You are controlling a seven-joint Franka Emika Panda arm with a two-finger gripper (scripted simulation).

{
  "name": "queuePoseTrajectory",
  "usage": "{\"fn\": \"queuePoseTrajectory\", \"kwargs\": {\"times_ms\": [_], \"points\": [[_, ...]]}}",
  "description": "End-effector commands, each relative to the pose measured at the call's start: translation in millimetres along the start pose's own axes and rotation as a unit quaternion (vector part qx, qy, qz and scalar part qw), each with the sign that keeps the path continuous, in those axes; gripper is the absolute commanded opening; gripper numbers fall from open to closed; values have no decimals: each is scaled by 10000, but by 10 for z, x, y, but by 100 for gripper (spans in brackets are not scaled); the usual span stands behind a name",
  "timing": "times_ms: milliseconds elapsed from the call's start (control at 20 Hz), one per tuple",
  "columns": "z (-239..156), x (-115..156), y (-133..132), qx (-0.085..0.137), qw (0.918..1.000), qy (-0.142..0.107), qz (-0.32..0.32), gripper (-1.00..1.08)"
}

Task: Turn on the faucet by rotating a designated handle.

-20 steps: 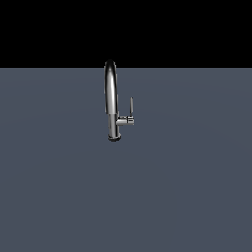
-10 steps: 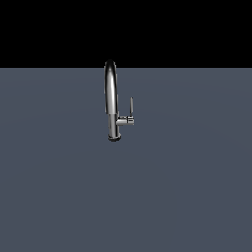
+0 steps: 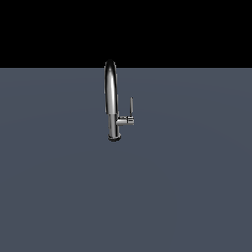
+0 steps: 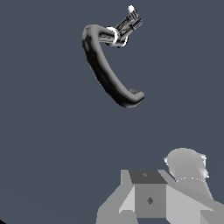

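Faucet point(image 3: 112, 101): polished chrome, tall arched gooseneck, cylindrical base, upright mid-bench point(image 3: 59, 187) on flat matte slate-grey surface. Handle point(image 3: 131, 106): thin grey rod, vertical, atop stubby horizontal stem on exterior view's right. Wrist view: spout point(image 4: 105, 65) curves dark, glossy. Arm well apart from faucet, only grey blocky body visible; jaws' state cannot tell.

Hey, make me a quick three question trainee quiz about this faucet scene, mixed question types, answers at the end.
1. True or false: in the exterior view, the handle points upward from its stem.
2. In the exterior view, the handle sits on which side of the faucet? A) left B) right
3. Fill in: in the exterior view, the arm is ____.

Key: 1 true. 2 B. 3 absent; only the wrist view shows part of the gripper, apart from the faucet, its jaws not readable.
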State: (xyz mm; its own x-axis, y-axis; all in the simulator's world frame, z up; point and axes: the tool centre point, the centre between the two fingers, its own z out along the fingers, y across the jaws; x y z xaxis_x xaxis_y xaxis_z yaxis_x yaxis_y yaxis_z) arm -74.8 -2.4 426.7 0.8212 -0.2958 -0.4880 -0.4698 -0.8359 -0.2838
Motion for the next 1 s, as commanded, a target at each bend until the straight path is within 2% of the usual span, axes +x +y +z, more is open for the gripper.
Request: {"fn": "queuePoseTrajectory", "kwargs": {"times_ms": [0, 250, 500, 750, 950], "points": [[19, 160, -31, 174, 9995, -192, 170, -100], [73, 479, -77, 524, 9956, -582, 512, -100], [152, 804, -106, 885, 9875, -982, 863, -100], [258, 1135, -118, 1258, 9745, -1396, 1223, -100], [367, 1404, -116, 1567, 9603, -1738, 1523, -100]]}}
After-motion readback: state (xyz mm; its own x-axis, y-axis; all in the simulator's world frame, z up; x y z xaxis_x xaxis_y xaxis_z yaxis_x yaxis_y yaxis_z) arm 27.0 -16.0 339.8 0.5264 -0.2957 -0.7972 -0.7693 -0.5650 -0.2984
